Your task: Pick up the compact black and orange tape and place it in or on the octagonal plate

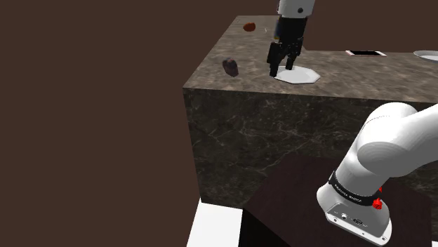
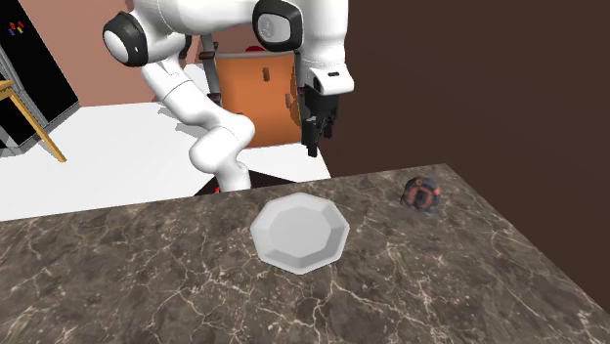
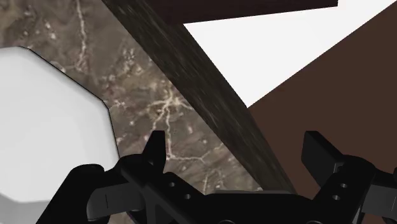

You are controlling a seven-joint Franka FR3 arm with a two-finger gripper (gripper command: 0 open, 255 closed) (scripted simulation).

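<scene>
The tape is a small dark roll with orange-red marks, lying on the marble counter near its edge; in the shoulder view the tape lies left of the plate. The white octagonal plate rests flat on the counter with nothing on it, and shows beside the fingers in the wrist view as the plate. My gripper hangs over the counter's edge just by the plate, well apart from the tape. The gripper is open with nothing between its fingers. The gripper points down.
A small brown-orange object sits at the counter's far corner. A flat black-and-white item and a white dish lie toward the shoulder view's right. Beyond the counter stand an orange piece of furniture and white floor.
</scene>
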